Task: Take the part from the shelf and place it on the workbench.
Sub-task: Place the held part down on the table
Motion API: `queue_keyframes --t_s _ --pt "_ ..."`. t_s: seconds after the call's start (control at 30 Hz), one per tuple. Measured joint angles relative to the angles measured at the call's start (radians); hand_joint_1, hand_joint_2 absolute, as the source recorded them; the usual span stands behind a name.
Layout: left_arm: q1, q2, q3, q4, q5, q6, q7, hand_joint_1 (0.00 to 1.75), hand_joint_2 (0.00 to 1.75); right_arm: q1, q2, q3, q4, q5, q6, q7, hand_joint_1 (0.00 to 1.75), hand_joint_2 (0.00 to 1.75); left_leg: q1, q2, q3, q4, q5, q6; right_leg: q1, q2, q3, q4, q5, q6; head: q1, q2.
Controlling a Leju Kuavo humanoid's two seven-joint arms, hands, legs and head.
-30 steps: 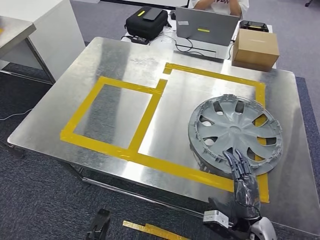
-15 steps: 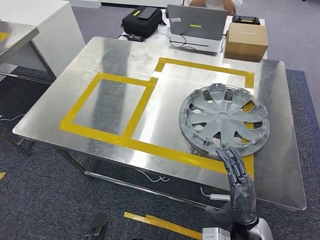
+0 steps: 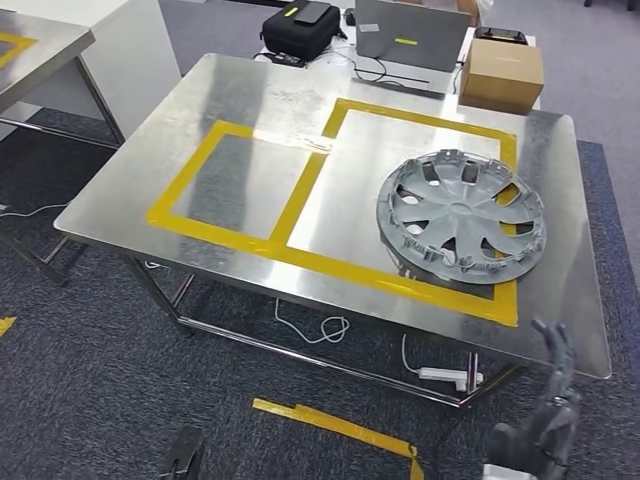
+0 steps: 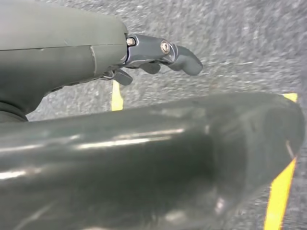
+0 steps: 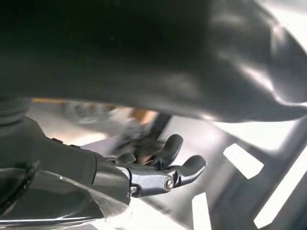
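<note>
The part, a grey plastic wheel cover [image 3: 460, 215], lies flat on the steel workbench [image 3: 226, 120], mostly inside the larger yellow-taped rectangle but sticking out over its right tape line. My right hand [image 3: 547, 420] is below the bench's front right corner, off the tabletop, fingers up and apart, holding nothing. In the right wrist view that hand [image 5: 163, 167] shows extended fingers with nothing in them. In the left wrist view my left hand [image 4: 159, 55] hangs over grey carpet, its fingers loosely extended and holding nothing.
Behind the bench stand a black bag [image 3: 300, 28], a laptop [image 3: 411, 32] and a cardboard box [image 3: 502, 73]. A second steel table [image 3: 34, 50] is at the far left. Cables and a power strip [image 3: 449, 375] lie under the bench; yellow tape [image 3: 332, 425] marks the carpet.
My right hand has drawn back from the wheel cover's near rim and dropped below the bench edge. The whole scene has shifted as the camera backed away; the cover stays on the bench.
</note>
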Motion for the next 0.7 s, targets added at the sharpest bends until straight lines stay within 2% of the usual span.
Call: queue_keyframes --t_s 0.03,0.07,0.1,0.13,0.17,0.2,0.23,0.3,0.33,0.37,0.4,0.43,0.47,0.5,0.53,0.57,0.6,0.63,0.7 --pt "0.005 -0.002 0.006 0.000 0.004 0.003 -0.004 0.00 0.00 0.006 0.032 -0.051 0.004 -0.044 0.038 -0.036 0.00 0.00 -0.001 0.001 -0.016 0.002 0.011 -0.002 0.000 0.000 0.018 0.001 0.022 0.000 0.000 0.000" --pt "0.009 -0.004 0.012 0.000 0.008 0.005 -0.008 0.00 0.00 0.009 0.066 -0.106 0.009 -0.076 0.081 -0.070 0.00 0.00 -0.002 0.002 -0.032 0.006 0.021 -0.004 0.000 0.000 0.053 -0.033 0.054 -0.002 0.000 0.000" --pt "0.012 -0.006 0.016 0.000 0.010 0.006 -0.010 0.00 0.00 0.009 0.098 -0.158 0.013 -0.090 0.115 -0.092 0.00 0.00 -0.002 0.002 -0.045 0.010 0.030 -0.007 0.000 0.000 0.104 -0.093 0.079 -0.005 0.000 0.000" --pt "0.014 -0.008 0.020 0.000 0.012 0.006 -0.011 0.00 0.00 0.008 0.128 -0.206 0.018 -0.098 0.137 -0.098 0.00 0.00 -0.004 0.002 -0.057 0.016 0.037 -0.011 0.001 0.000 0.164 -0.171 0.087 -0.009 0.000 0.000" --pt "0.015 -0.009 0.025 0.000 0.015 0.008 -0.013 0.00 0.00 0.006 0.154 -0.248 0.024 -0.112 0.145 -0.085 0.00 0.00 -0.006 0.001 -0.064 0.022 0.045 -0.015 0.001 0.000 0.214 -0.243 0.080 -0.013 0.000 0.000" --pt "0.016 -0.011 0.030 0.000 0.018 0.010 -0.014 0.00 0.00 0.003 0.175 -0.288 0.036 -0.139 0.147 -0.064 0.00 0.00 -0.007 0.000 -0.069 0.027 0.053 -0.020 0.003 0.001 0.247 -0.294 0.068 -0.018 -0.001 0.000" --pt "0.017 -0.013 0.035 0.000 0.022 0.014 -0.015 0.00 0.00 -0.004 0.195 -0.337 0.062 -0.185 0.152 -0.043 0.00 0.00 -0.007 0.000 -0.071 0.028 0.061 -0.025 0.005 0.001 0.263 -0.322 0.059 -0.023 -0.001 0.000" --pt "0.025 -0.015 0.046 0.000 0.030 0.022 -0.016 0.00 0.00 -0.026 0.226 -0.452 0.152 -0.299 0.178 -0.028 0.00 0.00 -0.003 -0.001 -0.075 0.027 0.071 -0.037 0.007 -0.002 0.254 -0.329 0.069 -0.036 0.000 0.000" --pt "0.030 -0.016 0.050 0.000 0.033 0.023 -0.016 0.00 0.00 -0.041 0.237 -0.519 0.213 -0.346 0.195 -0.036 0.00 0.00 -0.001 -0.002 -0.078 0.035 0.055 -0.044 0.006 -0.004 0.246 -0.329 0.079 -0.043 0.000 0.000" --pt "0.036 -0.017 0.054 0.001 0.034 0.024 -0.015 0.00 0.00 -0.055 0.247 -0.578 0.268 -0.372 0.208 -0.050 0.00 0.00 0.001 -0.003 -0.084 0.059 0.018 -0.050 0.004 -0.008 0.236 -0.330 0.090 -0.050 0.000 0.000" --pt "0.040 -0.019 0.058 0.001 0.035 0.024 -0.014 0.00 0.00 -0.068 0.256 -0.633 0.323 -0.383 0.215 -0.063 0.00 0.00 0.004 -0.003 -0.093 0.103 -0.037 -0.056 0.002 -0.010 0.223 -0.330 0.102 -0.055 0.000 0.000" --pt "0.042 -0.020 0.061 0.001 0.036 0.024 -0.013 0.00 0.00 -0.085 0.263 -0.679 0.376 -0.383 0.215 -0.067 0.00 0.00 0.007 -0.003 -0.101 0.161 -0.093 -0.061 0.002 -0.011 0.208 -0.330 0.114 -0.058 -0.002 0.000" --pt "0.042 -0.021 0.063 0.001 0.037 0.023 -0.011 0.00 0.00 -0.109 0.270 -0.723 0.437 -0.390 0.213 -0.062 0.00 0.00 0.009 -0.003 -0.107 0.222 -0.134 -0.064 0.003 -0.011 0.194 -0.328 0.126 -0.059 -0.003 0.000" --pt "0.041 -0.022 0.066 0.001 0.037 0.023 -0.009 0.00 0.00 -0.142 0.276 -0.773 0.511 -0.411 0.211 -0.046 0.00 0.00 0.011 -0.003 -0.107 0.270 -0.148 -0.065 0.003 -0.010 0.179 -0.325 0.138 -0.058 -0.003 0.000" --pt "0.040 -0.024 0.068 0.001 0.037 0.022 -0.006 0.00 0.00 -0.176 0.283 -0.830 0.594 -0.451 0.209 -0.029 0.00 0.00 0.011 -0.003 -0.096 0.290 -0.135 -0.065 0.004 -0.010 0.164 -0.320 0.148 -0.056 -0.004 0.000" --pt "0.040 -0.025 0.070 0.001 0.037 0.022 -0.003 0.00 0.00 -0.205 0.289 -0.886 0.671 -0.495 0.207 -0.015 0.00 0.00 0.010 -0.003 -0.075 0.283 -0.108 -0.063 0.004 -0.011 0.150 -0.314 0.156 -0.054 -0.004 0.000" --pt "0.040 -0.026 0.072 0.001 0.037 0.022 -0.001 0.00 0.00 -0.226 0.294 -0.943 0.744 -0.534 0.206 -0.011 0.00 0.00 0.010 -0.004 -0.035 0.237 -0.079 -0.059 0.004 -0.013 0.134 -0.305 0.163 -0.051 -0.004 0.000" --pt "0.040 -0.026 0.074 0.001 0.037 0.022 0.000 0.00 0.00 -0.241 0.298 -0.991 0.806 -0.561 0.204 -0.014 0.00 0.00 0.009 -0.005 0.013 0.167 -0.066 -0.053 0.004 -0.016 0.119 -0.297 0.169 -0.048 -0.003 0.000" --pt "0.039 -0.027 0.078 0.001 0.035 0.022 0.002 0.00 0.00 -0.273 0.302 -1.064 0.911 -0.581 0.189 -0.004 0.00 0.00 0.006 -0.006 0.093 0.034 -0.071 -0.042 0.006 -0.016 0.094 -0.285 0.184 -0.040 -0.003 0.000"
